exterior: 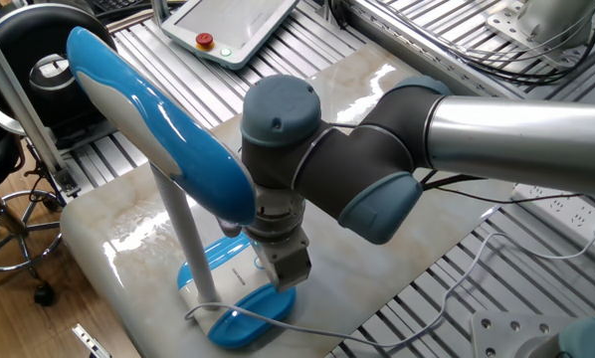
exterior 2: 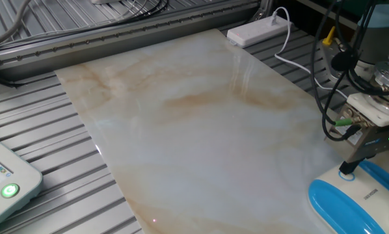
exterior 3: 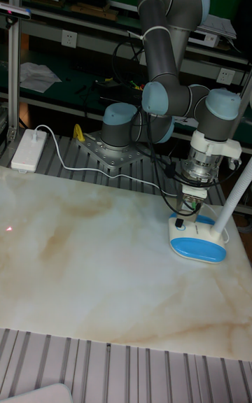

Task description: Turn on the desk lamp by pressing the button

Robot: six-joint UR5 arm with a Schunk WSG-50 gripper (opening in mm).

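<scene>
A: Where's the button (exterior 2: 345,174)?
B: On the white end of the desk lamp (exterior: 168,149) base, at the marble table (exterior 2: 181,130) edge. Gripper (exterior 2: 348,170) tip sits straight above it, about touching.
A: Fingers?
B: Can't tell, open or closed. Next move looks like straight down.

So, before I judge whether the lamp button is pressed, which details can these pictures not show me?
- The button: in one fixed view the gripper covers it; in the tall fixed view only its blue ring shows, at the fingertip.
- Fingertip contact with the lamp base: no view shows it clearly.
- The lamp head: outside the other fixed view, which the right edge cuts; its underside is turned away, so lit or unlit is unknown.
- Finger gap: not visible.
</scene>
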